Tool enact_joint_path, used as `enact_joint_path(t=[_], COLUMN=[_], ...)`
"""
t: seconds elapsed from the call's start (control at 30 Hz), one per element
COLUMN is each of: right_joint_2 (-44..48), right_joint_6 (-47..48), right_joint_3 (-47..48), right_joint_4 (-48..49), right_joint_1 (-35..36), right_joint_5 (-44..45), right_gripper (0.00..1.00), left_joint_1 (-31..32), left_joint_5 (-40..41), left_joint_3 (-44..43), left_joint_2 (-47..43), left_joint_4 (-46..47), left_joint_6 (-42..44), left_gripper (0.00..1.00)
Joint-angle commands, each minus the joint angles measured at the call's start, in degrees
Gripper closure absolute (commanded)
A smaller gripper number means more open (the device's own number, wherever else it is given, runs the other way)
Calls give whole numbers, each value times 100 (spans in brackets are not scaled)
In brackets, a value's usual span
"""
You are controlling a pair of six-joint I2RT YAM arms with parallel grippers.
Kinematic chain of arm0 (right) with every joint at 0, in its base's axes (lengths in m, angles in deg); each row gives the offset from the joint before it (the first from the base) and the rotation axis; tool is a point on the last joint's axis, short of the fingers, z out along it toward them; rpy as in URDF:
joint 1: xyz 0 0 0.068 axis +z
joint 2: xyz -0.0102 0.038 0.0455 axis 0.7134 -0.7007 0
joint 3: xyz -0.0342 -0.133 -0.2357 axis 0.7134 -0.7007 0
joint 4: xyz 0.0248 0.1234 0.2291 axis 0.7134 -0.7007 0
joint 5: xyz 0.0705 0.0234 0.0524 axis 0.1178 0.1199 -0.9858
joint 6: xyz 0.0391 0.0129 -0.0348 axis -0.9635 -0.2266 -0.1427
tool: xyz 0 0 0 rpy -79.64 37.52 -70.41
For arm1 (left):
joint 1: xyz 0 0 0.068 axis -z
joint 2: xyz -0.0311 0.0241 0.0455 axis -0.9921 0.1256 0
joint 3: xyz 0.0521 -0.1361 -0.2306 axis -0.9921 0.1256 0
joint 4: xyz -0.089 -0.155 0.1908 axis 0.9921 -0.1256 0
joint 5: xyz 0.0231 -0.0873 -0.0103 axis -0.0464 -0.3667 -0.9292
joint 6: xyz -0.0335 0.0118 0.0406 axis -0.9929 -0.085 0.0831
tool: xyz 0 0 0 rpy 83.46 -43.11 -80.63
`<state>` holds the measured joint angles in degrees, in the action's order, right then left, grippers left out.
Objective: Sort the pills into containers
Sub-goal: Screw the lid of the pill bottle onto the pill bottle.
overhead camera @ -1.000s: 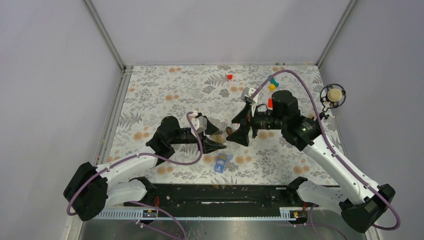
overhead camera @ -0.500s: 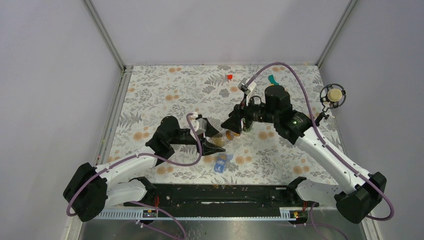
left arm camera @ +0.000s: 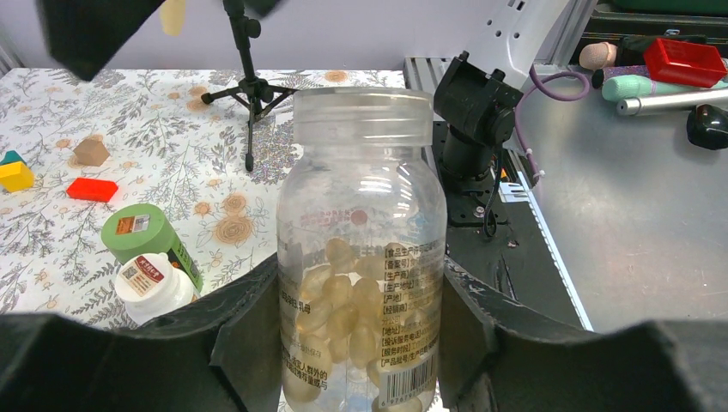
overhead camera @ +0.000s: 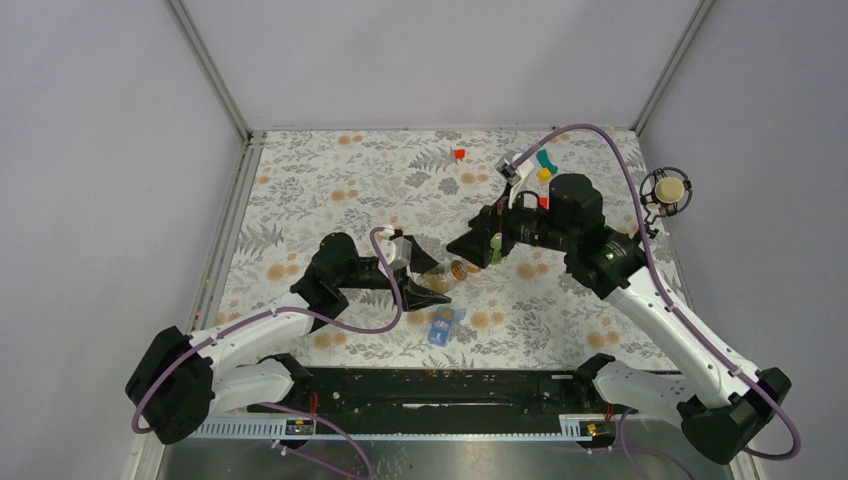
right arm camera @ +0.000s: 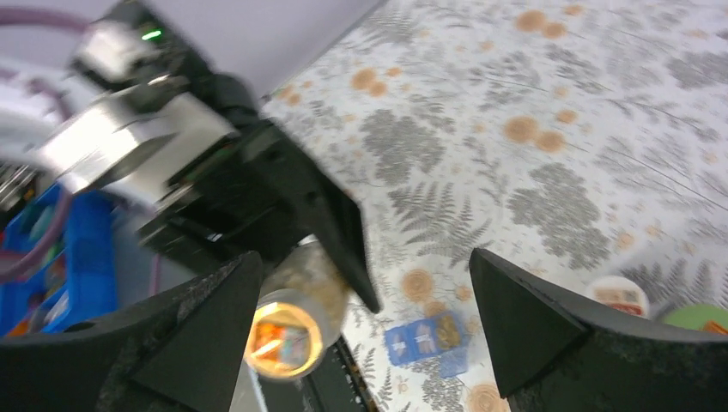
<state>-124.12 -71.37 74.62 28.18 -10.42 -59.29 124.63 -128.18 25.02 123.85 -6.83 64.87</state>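
Top external: translucent blue containers [overhead camera: 444,325].

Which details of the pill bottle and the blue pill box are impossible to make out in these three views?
Pill box contents: too small in the top view, blurred in the right wrist view.
Pill bottle base: left wrist view, cut off by the lower edge and covered by the left gripper.
Its label text: left wrist view, only partly readable.
Green bottle: right wrist view, cut off by the right edge.
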Motion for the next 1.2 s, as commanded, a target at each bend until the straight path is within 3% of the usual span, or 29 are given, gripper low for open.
enact_joint_path(t=[0.0, 0.07, 0.2, 0.47, 0.7, 0.83, 1.0, 1.17], right_joint_2=[105, 119, 175, -274, -430, -508, -464, -14], right_joint_6=[661, 1269, 1793, 1267, 586, 76, -95, 173], right_joint_3=[163, 83, 47, 267, 398, 518, 554, 254], right_joint_4=[-213, -484, -728, -534, -444, -413, -363, 19], right_joint_1=[-25, -18, -13, -17, -13, -19, -16, -27], right_joint_5=[-1912, -2283, -2088, -1195, 462, 921, 584, -284], right_gripper=[2, 2, 2, 4, 6, 6, 4, 2], left_joint_1=[17, 11, 11, 13, 12, 14, 9, 13], left_joint_5=[-108, -167, -231, -347, -377, -345, -266, -193], left_joint_3=[-237, -291, -339, -337, -258, -253, -243, -249], left_joint_2=[-26, 2, 62, 49, -12, 12, 34, 66], left_joint_4=[311, 249, 240, 249, 343, 366, 351, 316], left_joint_6=[53, 60, 71, 66, 89, 92, 92, 85], left_gripper=[100, 100, 100, 100, 100, 100, 100, 100])
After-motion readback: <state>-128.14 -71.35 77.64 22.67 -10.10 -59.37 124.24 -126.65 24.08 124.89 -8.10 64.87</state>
